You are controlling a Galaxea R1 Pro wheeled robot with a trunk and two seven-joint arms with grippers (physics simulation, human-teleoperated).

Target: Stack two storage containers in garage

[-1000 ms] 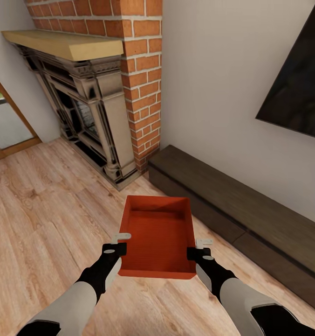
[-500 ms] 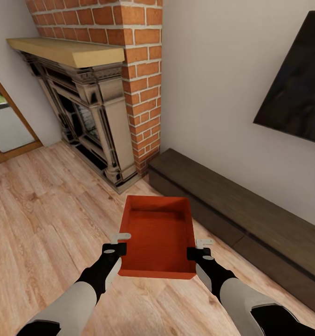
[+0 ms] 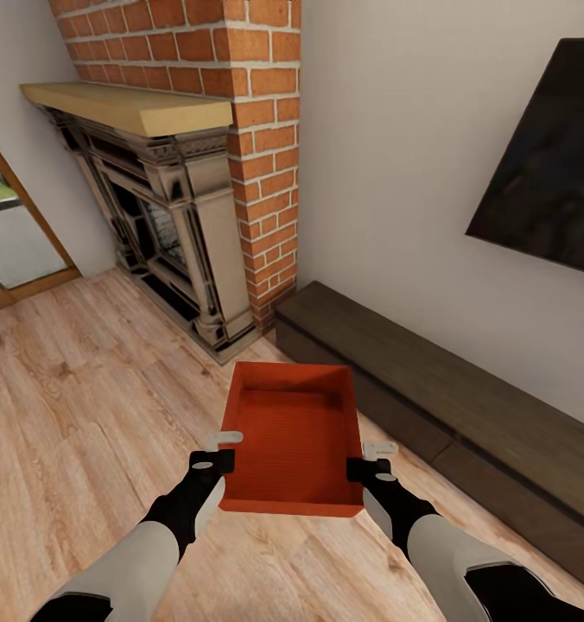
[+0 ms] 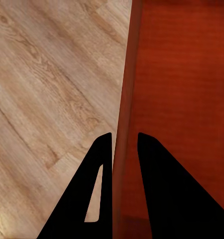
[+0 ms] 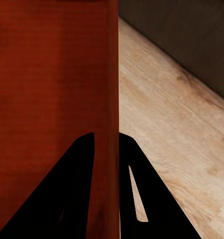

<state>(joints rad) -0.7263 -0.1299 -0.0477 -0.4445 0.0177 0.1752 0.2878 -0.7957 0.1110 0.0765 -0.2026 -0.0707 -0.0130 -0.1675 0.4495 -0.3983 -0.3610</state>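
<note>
Storage container (image 3: pixel 294 445), orange-red, open-topped, held above wood plank floor (image 3: pixel 85 406) in living room, level between 2 arms. Left gripper (image 4: pixel 123 144) pinched on left wall; right gripper (image 5: pixel 106 142) pinched on right wall. Thin-wall pinches only: risk of slipping or tilting if arms drift apart during drive. Dark bench (image 3: pixel 447 397) near on right, fireplace (image 3: pixel 167 225) ahead: likely collision on tight turn.

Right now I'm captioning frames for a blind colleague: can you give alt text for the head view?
An open orange-red box is held above a light wood floor, the left tool and right tool each clamped on a side wall. Ahead stand an ornate fireplace under a brick chimney, a dark low bench and a black TV.
</note>
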